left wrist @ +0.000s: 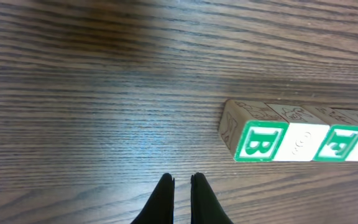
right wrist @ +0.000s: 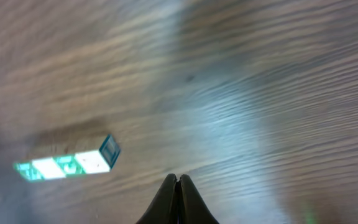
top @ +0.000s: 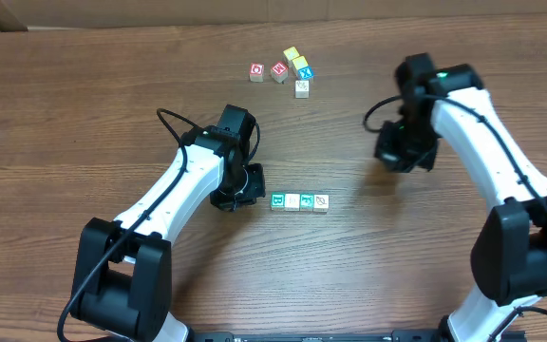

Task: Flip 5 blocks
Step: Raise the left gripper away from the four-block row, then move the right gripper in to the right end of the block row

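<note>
Four alphabet blocks (top: 299, 201) are sitting in a touching row mid-table. From the left wrist view, the B block (left wrist: 261, 141) at the row's end is showing a green-framed "B", and the F block (left wrist: 343, 143), third along, a green "F". The pale faces between are too faint to read. Six loose blocks (top: 279, 70) are lying grouped at the far side of the wooden table (top: 84, 95). Left gripper (left wrist: 182, 182) is hanging just beside the B block, jaws pressed together, gripping nothing. Right gripper (right wrist: 177, 182) is hanging well right of the row, likewise closed and empty.
</note>
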Robot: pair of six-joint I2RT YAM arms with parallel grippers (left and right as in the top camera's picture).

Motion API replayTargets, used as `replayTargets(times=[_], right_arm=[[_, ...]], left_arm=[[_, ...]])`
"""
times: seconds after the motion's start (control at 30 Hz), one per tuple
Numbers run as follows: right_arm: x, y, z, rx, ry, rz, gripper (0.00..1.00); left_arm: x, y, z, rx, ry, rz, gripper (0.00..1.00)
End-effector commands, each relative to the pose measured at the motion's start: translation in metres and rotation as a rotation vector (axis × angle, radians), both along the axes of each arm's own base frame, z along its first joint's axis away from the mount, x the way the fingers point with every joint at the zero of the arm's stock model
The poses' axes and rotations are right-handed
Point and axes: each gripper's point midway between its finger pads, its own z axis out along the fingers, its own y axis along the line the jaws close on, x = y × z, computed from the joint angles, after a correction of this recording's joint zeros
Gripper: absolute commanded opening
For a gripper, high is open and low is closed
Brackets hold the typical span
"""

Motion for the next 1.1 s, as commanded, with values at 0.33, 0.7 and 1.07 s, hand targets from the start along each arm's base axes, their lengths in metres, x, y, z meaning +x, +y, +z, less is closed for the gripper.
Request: replayTargets(times=[0.33, 0.7, 1.07], right_arm=[[-0.047, 0.072, 0.029, -0.041, -0.106, 0.166, 0.04], [-0.063, 0.061, 0.027, -0.202, -0.193, 0.101, 0.04], [-0.045, 0.058, -0.006, -0.083, -0.195, 0.087, 0.04]], left_arm=[[0.001, 0.003, 0.008, 0.02, -0.018, -0.021, 0.04], [-0.006, 0.018, 0.015, 0.119, -0.027, 0.02, 0.04], [-0.01, 0.018, 0.069, 0.054, -0.167, 0.064, 0.04]])
